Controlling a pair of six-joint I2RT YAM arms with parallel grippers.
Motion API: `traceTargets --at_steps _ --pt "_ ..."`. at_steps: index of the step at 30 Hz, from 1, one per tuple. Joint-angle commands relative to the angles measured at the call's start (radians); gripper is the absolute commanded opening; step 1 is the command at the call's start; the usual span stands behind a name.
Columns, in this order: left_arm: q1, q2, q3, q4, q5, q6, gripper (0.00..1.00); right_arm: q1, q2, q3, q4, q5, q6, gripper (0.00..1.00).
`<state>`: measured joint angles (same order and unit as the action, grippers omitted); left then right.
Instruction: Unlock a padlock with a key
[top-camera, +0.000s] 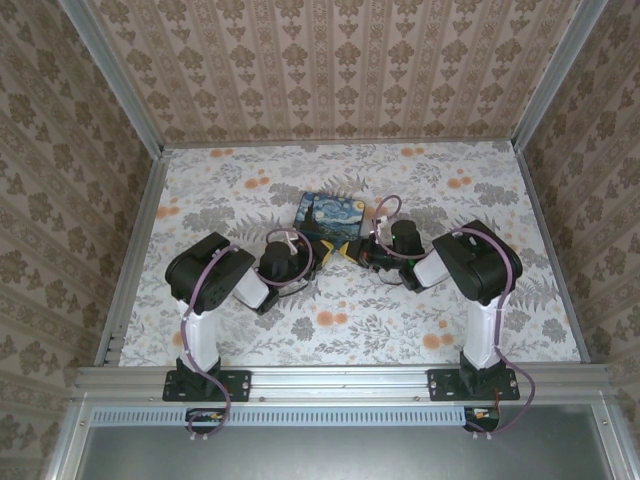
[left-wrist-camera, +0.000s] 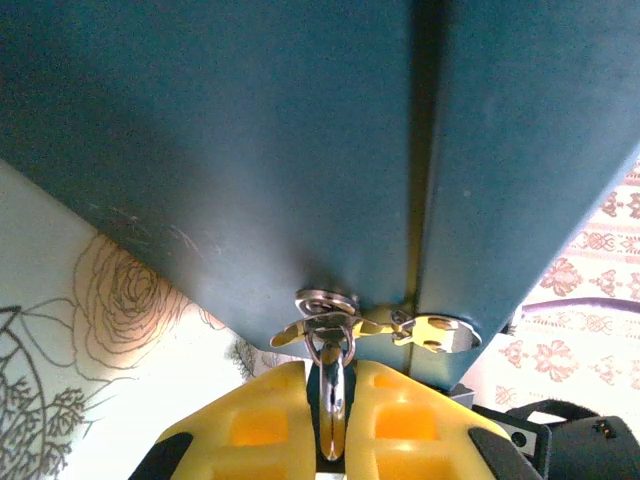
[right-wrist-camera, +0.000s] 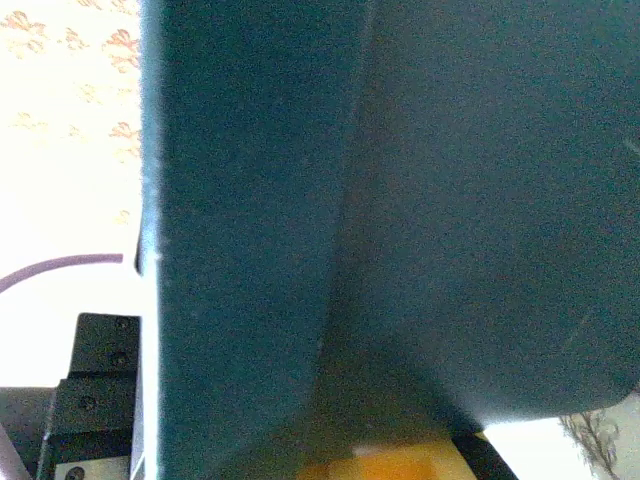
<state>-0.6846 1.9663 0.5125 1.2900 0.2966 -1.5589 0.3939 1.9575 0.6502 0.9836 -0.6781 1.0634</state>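
Overhead: both arms reach in toward the middle of the floral table (top-camera: 250, 320) and meet at the near edge of the Starry Night printed box (top-camera: 322, 215), which lies flat, well forward of the back wall. The left gripper (top-camera: 335, 250) comes in from the left and the right gripper (top-camera: 368, 256) from the right; their tips are just beside each other against the near side of the box. From this height nothing small between them can be made out. Left wrist view: the box (left-wrist-camera: 250, 150) shows a plain dark teal side hanging over the lens, with a seam running down it. At its lower edge sits a shiny metal latch (left-wrist-camera: 325, 300), and a second bright plate (left-wrist-camera: 437, 332) lies just across the seam. From the latch hangs a small bright metal piece with a loop at its top, which looks to be the padlock (left-wrist-camera: 330, 350), though glare hides its detail. The left gripper (left-wrist-camera: 331, 382) has its yellow fingers (left-wrist-camera: 270, 420) pressed together on the lower part of that piece, with no gap either side. No key can be told apart from it. Right wrist view: the teal box (right-wrist-camera: 450, 200) is very close and blurred. A patch of yellow finger (right-wrist-camera: 400, 465) shows at the bottom edge, tucked under the box. The right gripper's jaws are nearly closed; whether anything is pinched between them cannot be told. A purple cable (right-wrist-camera: 60, 268) and a black bracket (right-wrist-camera: 95, 390) show at the left.
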Motion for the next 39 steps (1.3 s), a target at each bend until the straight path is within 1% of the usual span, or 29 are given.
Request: traceTargets --at_steps 1,3,5,7,10,12,16,18,19,22,24,27,29,30,32,36,39 --pt "-0.102 0.006 -0.004 0.007 0.431 0.009 0.00 0.005 -0.055 0.070 -0.064 0.152 -0.152 0.00" --pt "-0.104 0.008 -0.001 0.006 0.431 0.013 0.00 0.001 -0.015 0.069 0.039 0.117 -0.019 0.00" --pt "-0.105 0.014 0.002 0.008 0.431 0.014 0.00 0.002 0.056 0.072 0.255 0.090 0.189 0.00" --pt "-0.106 0.018 0.004 0.008 0.426 0.014 0.00 0.011 0.103 0.075 0.355 0.122 0.348 0.00" --pt "-0.110 0.020 0.008 0.008 0.424 0.015 0.00 0.032 0.085 0.062 0.343 0.183 0.368 0.00" --pt "-0.114 0.020 0.010 0.009 0.420 0.013 0.00 0.037 0.056 0.060 0.316 0.205 0.338 0.00" --pt "-0.120 0.022 0.017 0.008 0.413 0.010 0.00 0.060 -0.048 0.049 0.089 0.294 0.154 0.00" --pt "-0.122 0.020 0.019 0.008 0.409 0.010 0.00 0.072 -0.076 0.044 0.018 0.332 0.112 0.00" --pt "-0.124 0.020 0.018 0.008 0.405 0.013 0.00 0.075 -0.069 0.043 0.035 0.328 0.124 0.00" --pt "-0.123 0.024 0.021 0.008 0.393 0.018 0.00 0.076 -0.011 0.054 0.175 0.266 0.244 0.00" --pt "-0.124 0.028 0.023 0.008 0.384 0.025 0.00 0.075 0.024 0.057 0.253 0.249 0.318 0.00" --pt "-0.121 0.029 0.016 0.010 0.354 0.030 0.00 0.074 0.059 0.054 0.315 0.241 0.388 0.00" --pt "-0.120 0.027 0.006 0.010 0.301 0.033 0.00 0.071 0.066 0.047 0.336 0.241 0.406 0.00" --pt "-0.119 0.025 0.002 0.010 0.284 0.033 0.00 0.070 0.061 0.043 0.332 0.242 0.403 0.02" --pt "-0.114 0.018 -0.005 0.010 0.249 0.036 0.00 0.065 0.046 0.025 0.328 0.249 0.396 0.15" --pt "-0.097 0.009 -0.015 0.008 0.206 0.037 0.00 0.049 0.020 -0.012 0.323 0.252 0.380 0.35" --pt "-0.083 0.012 -0.013 0.010 0.190 0.035 0.00 0.039 0.001 -0.051 0.311 0.245 0.358 0.45"
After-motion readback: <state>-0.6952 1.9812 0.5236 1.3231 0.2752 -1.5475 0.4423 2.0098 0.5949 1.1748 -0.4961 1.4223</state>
